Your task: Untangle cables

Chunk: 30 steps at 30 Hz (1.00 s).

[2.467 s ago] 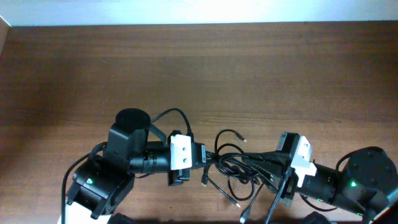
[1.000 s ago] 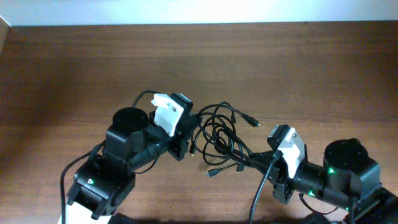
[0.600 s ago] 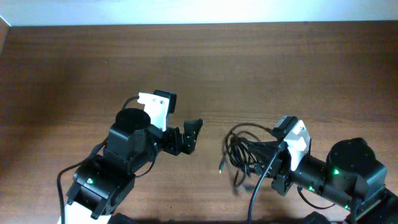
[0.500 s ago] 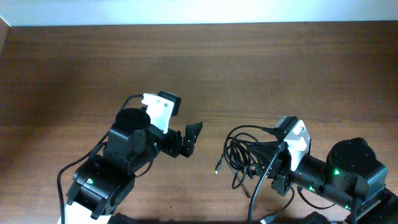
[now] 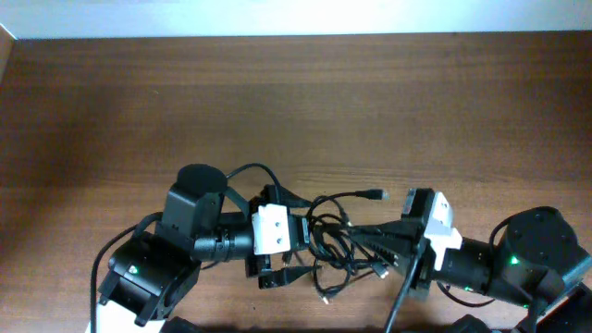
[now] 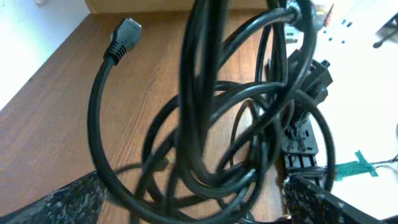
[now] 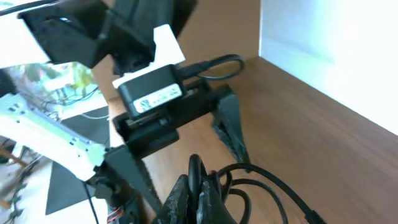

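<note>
The cables [image 5: 335, 252] are a tangle of thin black loops lying between my two grippers at the table's front; one plug end [image 5: 377, 194] sticks out to the upper right. My left gripper [image 5: 298, 242] is open, at the tangle's left side. In the left wrist view the cables [image 6: 211, 124] fill the frame, and the loops pass between the wide-apart fingers [image 6: 68, 199] of the left gripper [image 6: 193, 208]. My right gripper [image 5: 370, 236] is shut on the cables from the right. In the right wrist view the right gripper [image 7: 199, 196] pinches one strand of the cables [image 7: 267, 183].
The wooden table [image 5: 296, 102] stretches away behind the arms to a white wall edge at the back. The left arm's wrist block [image 7: 152, 93] and one of its fingers [image 7: 229, 124] stand close in front of the right gripper.
A second ago my left gripper held the tangle; it let go and opened. It has since swung back right, so its open jaws are round the tangle's left side. The right gripper kept hold.
</note>
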Tool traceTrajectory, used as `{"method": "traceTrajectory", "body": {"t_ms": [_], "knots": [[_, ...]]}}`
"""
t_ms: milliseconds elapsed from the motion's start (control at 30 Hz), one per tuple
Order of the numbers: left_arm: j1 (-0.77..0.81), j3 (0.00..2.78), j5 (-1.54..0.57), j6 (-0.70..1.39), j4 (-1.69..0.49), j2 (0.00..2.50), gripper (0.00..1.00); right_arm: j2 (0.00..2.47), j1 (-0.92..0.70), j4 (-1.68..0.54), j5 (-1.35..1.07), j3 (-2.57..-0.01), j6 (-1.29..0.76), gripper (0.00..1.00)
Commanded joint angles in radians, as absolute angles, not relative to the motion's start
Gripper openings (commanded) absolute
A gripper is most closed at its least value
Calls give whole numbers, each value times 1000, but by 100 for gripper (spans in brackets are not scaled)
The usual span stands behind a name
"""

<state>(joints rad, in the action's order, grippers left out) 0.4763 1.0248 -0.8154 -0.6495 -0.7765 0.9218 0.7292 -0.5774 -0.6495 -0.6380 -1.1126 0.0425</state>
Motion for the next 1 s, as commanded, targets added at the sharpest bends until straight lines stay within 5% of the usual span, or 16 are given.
{"method": "traceTrajectory", "body": {"t_ms": [0, 100, 167, 267, 333, 433, 700, 967], "knots": [[475, 1033, -845, -776, -799, 907, 89, 718, -575, -637, -700, -1132, 74, 4], [475, 1033, -899, -811, -802, 905, 75, 718, -575, -638, -700, -1132, 74, 4], [475, 1033, -932, -811, -802, 905, 57, 718, -575, -636, -701, -1132, 74, 4], [475, 1033, -1041, -837, -802, 906, 60, 718, -576, -602, -730, -1132, 71, 4], [475, 1033, -1060, -837, -802, 906, 52, 718, -575, -595, -730, -1132, 71, 4], [475, 1033, -1041, -837, -802, 906, 0, 718, -575, -593, -730, -1132, 71, 4], [474, 1033, -879, -748, -800, 906, 0, 718, -575, -707, -646, -1132, 71, 4], [474, 1033, -710, -289, -611, 907, 0, 718, -575, -879, -597, -1132, 75, 4]]}}
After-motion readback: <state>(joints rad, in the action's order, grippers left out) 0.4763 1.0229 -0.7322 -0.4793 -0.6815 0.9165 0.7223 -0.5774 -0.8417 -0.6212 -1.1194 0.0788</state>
